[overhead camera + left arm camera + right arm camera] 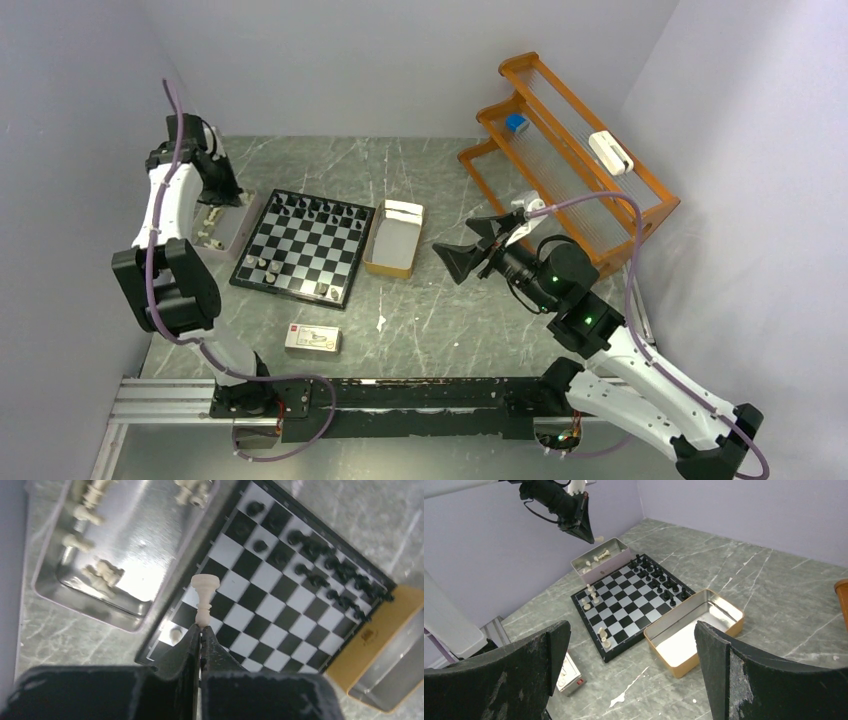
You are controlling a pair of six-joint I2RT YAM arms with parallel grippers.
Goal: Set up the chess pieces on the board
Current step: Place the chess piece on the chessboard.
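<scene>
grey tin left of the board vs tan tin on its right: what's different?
1. Colour: the grey tin is silvery-grey outside; the tan tin is tan outside.
2. Contents: the grey tin holds several loose pale pieces; the tan tin shows no pieces inside.
3. Place: the grey tin lies beside the left edge of the board, the tan tin beside its right edge.
Shared: both are open-topped, rectangular and shiny metal inside.

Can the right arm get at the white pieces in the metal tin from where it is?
Probably not. The metal tin lies left of the chessboard, the open right pincer hovers right of the tan box, and the left pincer, shut on a white piece, hangs by the tin.
</scene>
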